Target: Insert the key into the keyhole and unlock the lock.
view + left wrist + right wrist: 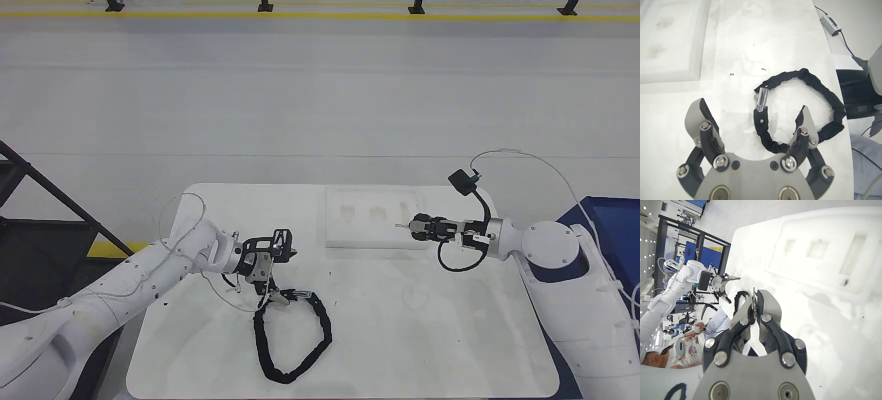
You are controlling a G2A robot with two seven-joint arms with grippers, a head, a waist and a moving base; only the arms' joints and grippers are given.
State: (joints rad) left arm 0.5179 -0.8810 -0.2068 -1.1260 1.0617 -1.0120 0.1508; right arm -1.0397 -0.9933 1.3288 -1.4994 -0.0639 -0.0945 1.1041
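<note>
- A white table [430, 340] with rounded corners stands on a pale grey floor.
- A white foam tray [338, 240] lies on the table at about 12 o'clock from its centre, close to the far edge. It has a row of shallow rectangular recesses [378, 212].
- A tiny ring [658, 24] lies on the tray beside one recess.
- A dark smudge [845, 281] marks the corner of another recess.
- Small dark specks [732, 74] dot the tabletop just beside the tray's rim.
- A grey power adapter [831, 28] with a black cable lies off the table, past its edge.
- A black metal frame [40, 195] stands at 9 o'clock from the table.
- A blue box-like thing [610, 210] sits at 3 o'clock.
- A yellow floor line [320, 15] runs across at 12 o'clock, well apart from the table.
</note>
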